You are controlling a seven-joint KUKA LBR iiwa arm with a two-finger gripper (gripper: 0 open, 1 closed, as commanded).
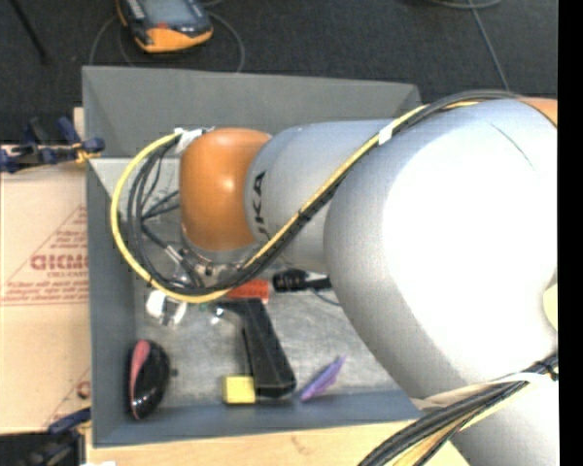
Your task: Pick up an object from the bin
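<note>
1. Currently your end effector hangs over the left-middle of the bin; whether it is wide or narrow, you cannot tell.
2. Nearest it lie a small white piece and a black bar.

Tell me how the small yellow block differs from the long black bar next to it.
Colour: the yellow block is bright yellow; the black bar is black all over. Shape: the yellow block is short and squarish; the black bar is long, narrow and far larger. Place: the black bar runs up the bin floor toward the arm; the yellow block sits at its lower end. Both lie on the bin floor.
</note>
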